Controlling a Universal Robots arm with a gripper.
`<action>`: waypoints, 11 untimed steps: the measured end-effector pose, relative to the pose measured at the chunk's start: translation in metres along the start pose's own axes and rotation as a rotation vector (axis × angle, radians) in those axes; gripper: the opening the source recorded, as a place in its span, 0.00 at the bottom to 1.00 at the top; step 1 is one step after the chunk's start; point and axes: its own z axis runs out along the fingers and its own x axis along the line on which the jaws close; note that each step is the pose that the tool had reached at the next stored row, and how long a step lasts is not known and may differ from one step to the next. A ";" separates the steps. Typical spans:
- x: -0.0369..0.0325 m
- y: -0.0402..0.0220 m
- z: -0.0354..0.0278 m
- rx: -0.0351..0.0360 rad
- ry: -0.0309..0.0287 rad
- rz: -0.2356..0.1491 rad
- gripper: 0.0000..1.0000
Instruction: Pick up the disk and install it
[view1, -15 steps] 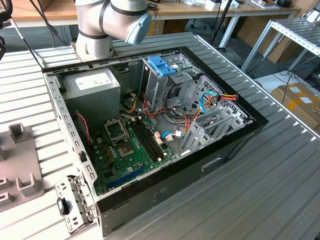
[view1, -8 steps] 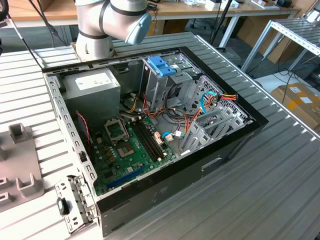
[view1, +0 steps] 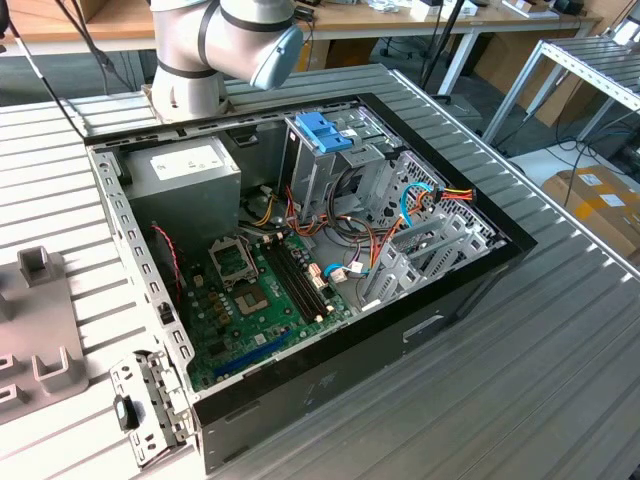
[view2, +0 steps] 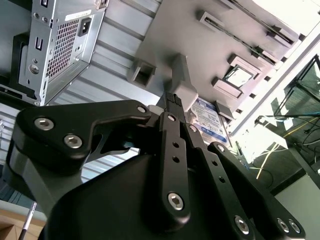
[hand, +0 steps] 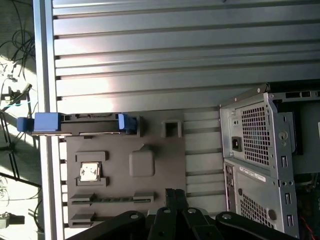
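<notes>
Exterior view: ribbed table (view1: 560, 380), perhaps workshop (view1: 500, 70).

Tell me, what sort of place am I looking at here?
Probably a robotics lab or workshop: a robot arm stands on a slatted metal table beside an open computer case, with workbenches behind and a cardboard box nearby.

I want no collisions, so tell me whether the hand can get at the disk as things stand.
Probably yes. The disk stands on edge at the grey fixture plate's rim, with nothing over it; the hand hovers above the same plate, apart from the disk.
</notes>
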 end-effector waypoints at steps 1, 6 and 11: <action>0.0004 0.0000 0.0000 0.0001 0.0000 0.000 0.11; 0.0029 -0.0002 -0.0001 0.0000 0.0000 0.000 0.11; 0.0063 -0.0005 -0.0001 0.0000 0.0000 0.000 0.11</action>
